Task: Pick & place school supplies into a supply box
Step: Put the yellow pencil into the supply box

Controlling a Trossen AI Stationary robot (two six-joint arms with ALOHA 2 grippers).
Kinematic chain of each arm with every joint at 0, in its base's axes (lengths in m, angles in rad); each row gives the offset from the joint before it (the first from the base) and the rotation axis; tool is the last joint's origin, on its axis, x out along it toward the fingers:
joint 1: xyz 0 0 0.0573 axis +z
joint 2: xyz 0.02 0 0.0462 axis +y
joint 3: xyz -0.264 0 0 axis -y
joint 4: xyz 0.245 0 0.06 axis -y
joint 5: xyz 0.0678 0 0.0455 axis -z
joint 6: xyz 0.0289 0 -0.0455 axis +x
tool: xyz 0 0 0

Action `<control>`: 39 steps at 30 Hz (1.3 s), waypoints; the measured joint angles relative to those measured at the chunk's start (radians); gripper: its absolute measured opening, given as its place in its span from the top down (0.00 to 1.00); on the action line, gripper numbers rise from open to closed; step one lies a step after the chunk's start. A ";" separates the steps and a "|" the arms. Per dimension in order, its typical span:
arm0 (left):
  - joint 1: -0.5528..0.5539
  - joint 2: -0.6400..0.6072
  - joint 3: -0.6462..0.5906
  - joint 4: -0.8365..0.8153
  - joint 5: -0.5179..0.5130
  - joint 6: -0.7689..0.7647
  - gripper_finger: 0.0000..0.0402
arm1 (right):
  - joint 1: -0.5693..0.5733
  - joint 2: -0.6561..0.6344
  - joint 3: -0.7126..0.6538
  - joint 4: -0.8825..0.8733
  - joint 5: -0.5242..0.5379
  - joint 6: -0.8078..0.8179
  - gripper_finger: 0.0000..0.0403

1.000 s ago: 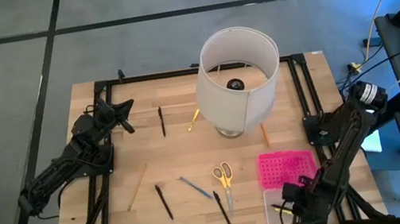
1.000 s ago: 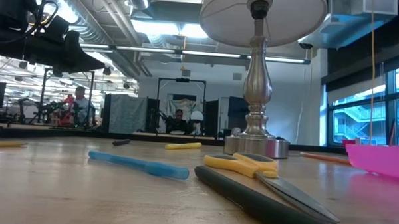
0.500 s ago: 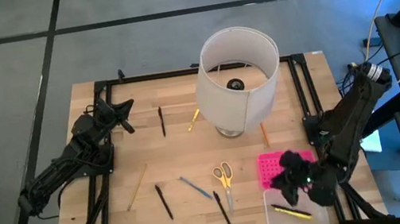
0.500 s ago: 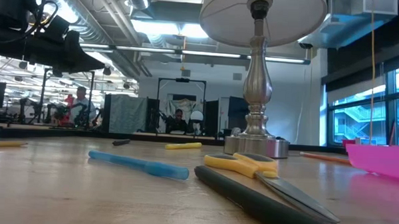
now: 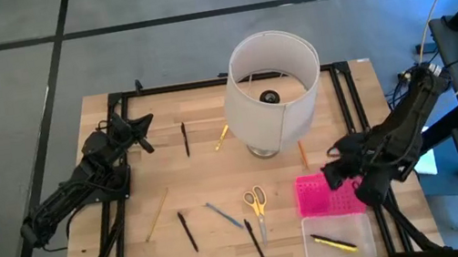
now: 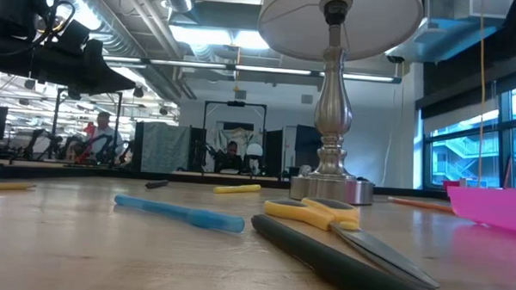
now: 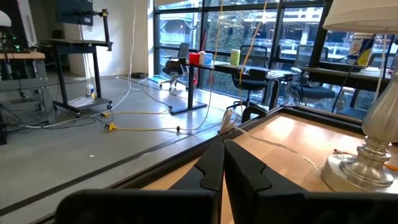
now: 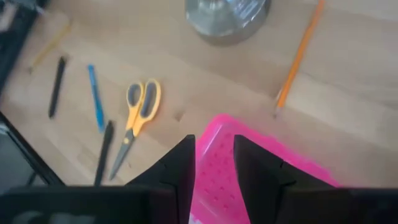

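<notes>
One item, a dark pen with a yellow part point(image 5: 333, 242), already lies in the clear base of the supply box point(image 5: 357, 222), with the pink dotted lid point(image 5: 326, 194) lying flat on the desk point(image 5: 208, 173) touching the base's far edge. The right hand point(image 5: 334, 162) hovers over the lid's far edge, its fingers point(image 8: 178, 167) parted with nothing between them, so the judgement is that one drop is done and the arm is heading for the next pick. Nearest the hand lies the orange pencil point(image 5: 303, 154), beside the lamp base point(image 8: 227, 17); further out are the yellow-handled scissors point(image 5: 255, 205), the grey-blue pen point(image 5: 223, 215) and two black pens point(image 5: 254, 240) point(image 5: 187, 231), then a pencil point(image 5: 157, 214), another black pen point(image 5: 185, 139) and a yellow one point(image 5: 222, 137). The next move calls for lowering over one thin item, fingers straddling it across its length. The left hand point(image 5: 139, 130), clenched and empty, waits at the far left corner.
</notes>
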 joint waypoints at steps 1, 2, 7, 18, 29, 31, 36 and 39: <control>0.000 0.000 0.000 0.000 0.000 0.000 0.98 | 0.000 -0.020 -0.007 -0.006 0.011 0.010 0.72; 0.000 0.000 0.000 0.000 0.000 0.000 0.98 | 0.000 -0.042 -0.019 -0.014 0.015 0.023 0.72; 0.000 0.000 0.000 0.000 0.000 0.000 0.98 | -0.001 -0.171 -0.130 -0.019 0.014 0.087 0.72; 0.000 0.000 0.000 0.000 0.000 0.000 0.98 | -0.040 -0.446 -0.356 -0.010 0.086 0.121 0.72; 0.000 0.000 0.000 0.007 -0.059 0.000 0.98 | -0.203 -0.531 -0.371 0.031 0.039 0.133 0.72; 0.000 0.000 0.000 0.009 -0.081 0.000 0.98 | -0.250 -0.535 -0.370 0.030 0.039 0.118 0.72; 0.000 0.000 0.000 0.025 -0.119 0.000 0.98 | -0.372 -0.521 -0.370 0.036 0.025 0.019 0.72; 0.000 0.000 0.000 0.040 -0.131 0.000 0.98 | -0.442 -0.510 -0.370 0.052 -0.004 -0.046 0.72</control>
